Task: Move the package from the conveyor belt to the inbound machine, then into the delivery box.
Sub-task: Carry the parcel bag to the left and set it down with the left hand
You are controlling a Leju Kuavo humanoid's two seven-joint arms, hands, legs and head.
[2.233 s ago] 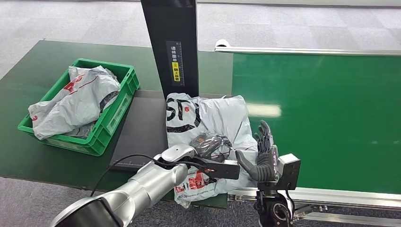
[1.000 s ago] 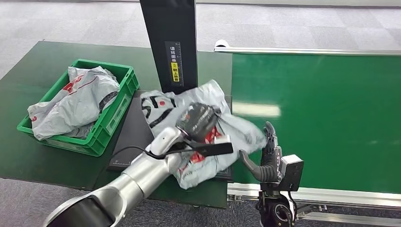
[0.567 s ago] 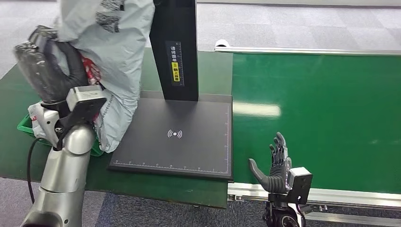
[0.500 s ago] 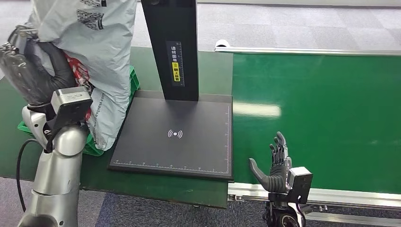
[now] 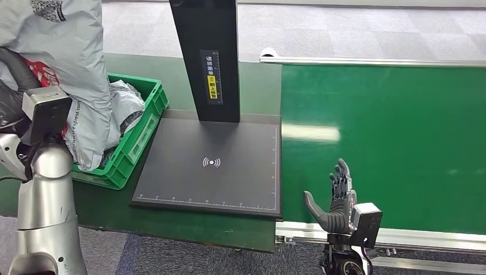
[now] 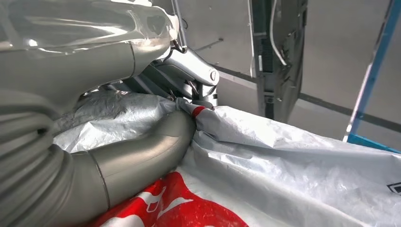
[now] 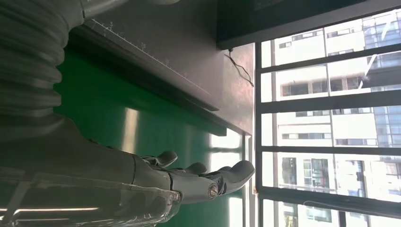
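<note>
A grey plastic package [image 5: 69, 57] with red print hangs at the far left, its lower end dipping into the green delivery box [image 5: 140, 134]. My left hand [image 5: 8, 86] grips it from the near side, partly out of view. In the left wrist view the thumb [image 6: 156, 137] presses into the crinkled package [image 6: 293, 170]. My right hand [image 5: 335, 197] stands open, fingers spread and pointing up, at the near edge of the green conveyor belt [image 5: 390, 137]. The right wrist view shows the same hand [image 7: 189, 182] empty over the belt [image 7: 94, 118]. The black inbound scanner plate [image 5: 212, 163] lies bare.
Another grey package [image 5: 123, 103] lies inside the delivery box. The scanner's black post [image 5: 206, 57] rises at the back of the plate. A silver rail [image 5: 401, 238] borders the belt's near edge. The box sits on a dark green table [image 5: 172, 220].
My left arm lifted the package off the scanner plate and swung it left, over the delivery box. My right hand stayed open and sank slightly by the belt edge.
</note>
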